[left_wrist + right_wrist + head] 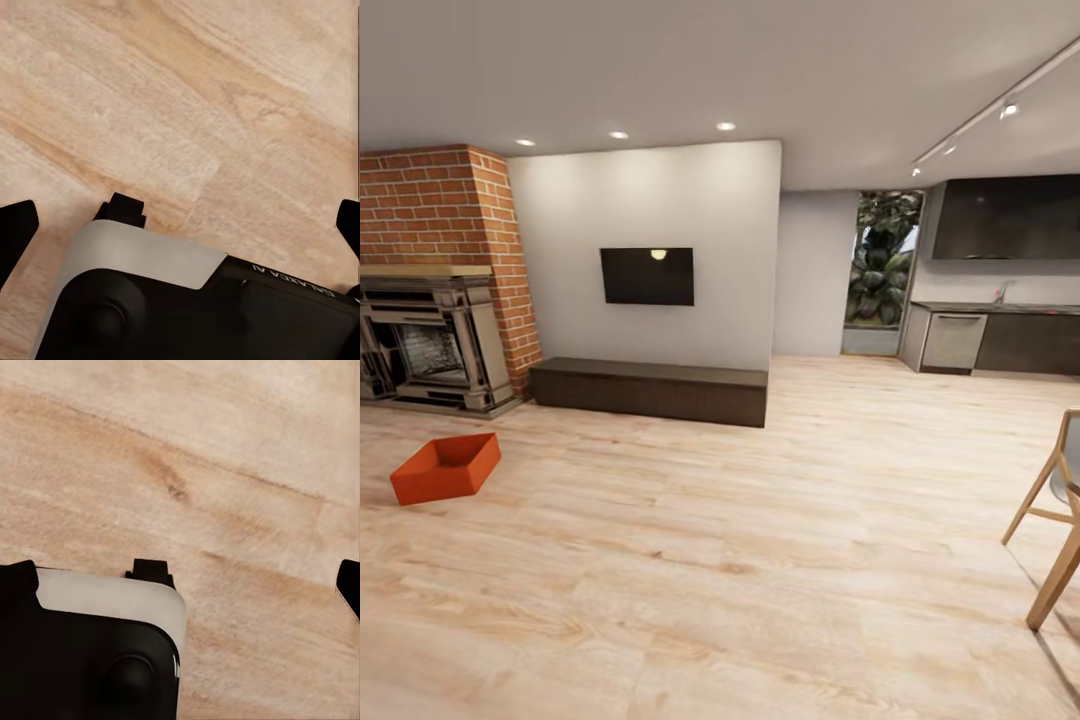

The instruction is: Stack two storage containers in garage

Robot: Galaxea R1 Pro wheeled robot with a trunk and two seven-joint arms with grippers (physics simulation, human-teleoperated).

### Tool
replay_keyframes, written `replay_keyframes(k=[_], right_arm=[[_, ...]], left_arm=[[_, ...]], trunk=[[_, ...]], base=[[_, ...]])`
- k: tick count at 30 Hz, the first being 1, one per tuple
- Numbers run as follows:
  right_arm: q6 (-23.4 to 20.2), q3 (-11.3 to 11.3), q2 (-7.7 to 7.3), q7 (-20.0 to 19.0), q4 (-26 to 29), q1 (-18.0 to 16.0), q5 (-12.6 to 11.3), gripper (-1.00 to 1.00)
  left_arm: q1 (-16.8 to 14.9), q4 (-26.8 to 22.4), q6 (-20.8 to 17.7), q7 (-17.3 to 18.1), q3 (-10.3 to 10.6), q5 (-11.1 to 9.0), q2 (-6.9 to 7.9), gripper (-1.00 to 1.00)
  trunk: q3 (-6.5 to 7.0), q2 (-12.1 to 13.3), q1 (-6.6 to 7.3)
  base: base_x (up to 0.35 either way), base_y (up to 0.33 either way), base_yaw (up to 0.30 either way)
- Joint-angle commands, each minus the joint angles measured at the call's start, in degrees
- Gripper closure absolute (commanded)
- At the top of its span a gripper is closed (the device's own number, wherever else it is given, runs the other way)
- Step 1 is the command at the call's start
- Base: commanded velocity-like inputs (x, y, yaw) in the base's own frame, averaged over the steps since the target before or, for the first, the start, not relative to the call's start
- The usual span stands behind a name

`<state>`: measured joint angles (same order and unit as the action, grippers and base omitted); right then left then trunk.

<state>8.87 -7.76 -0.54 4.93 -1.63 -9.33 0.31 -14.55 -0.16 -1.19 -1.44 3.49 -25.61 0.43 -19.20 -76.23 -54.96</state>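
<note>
Matt orange plastic container on light wood-plank floor.

The head camera is looking forward across the living room toward the fireplace and kitchen counter. Both wrist cameras are pointing straight down, close over the wood plank floor, which all three views are sharing.

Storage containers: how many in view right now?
1. One orange storage container sits on the wood floor at head view's left, in front of the fireplace. The second may be out of frame.
</note>
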Motion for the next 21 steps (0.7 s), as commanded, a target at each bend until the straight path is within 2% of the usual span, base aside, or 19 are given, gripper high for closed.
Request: replay_keyframes(k=[1,21], right_arm=[[0.3,-0.4,0.01,0.2,-0.2,-0.1,0.0,-1.00],[0.3,-0.4,0.01,0.2,-0.1,-0.1,0.0,-1.00]], left_arm=[[0.0,0.0,-0.1,-0.2,0.4,-0.4,0.00,-1.00],[0.0,0.0,-0.1,-0.2,0.4,-0.4,0.01,-1.00]], trunk=[[-0.07,0.0,-0.03],[-0.07,0.0,-0.03]], base=[[0.322,0.000,0.000],[0.322,0.000,0.000]])
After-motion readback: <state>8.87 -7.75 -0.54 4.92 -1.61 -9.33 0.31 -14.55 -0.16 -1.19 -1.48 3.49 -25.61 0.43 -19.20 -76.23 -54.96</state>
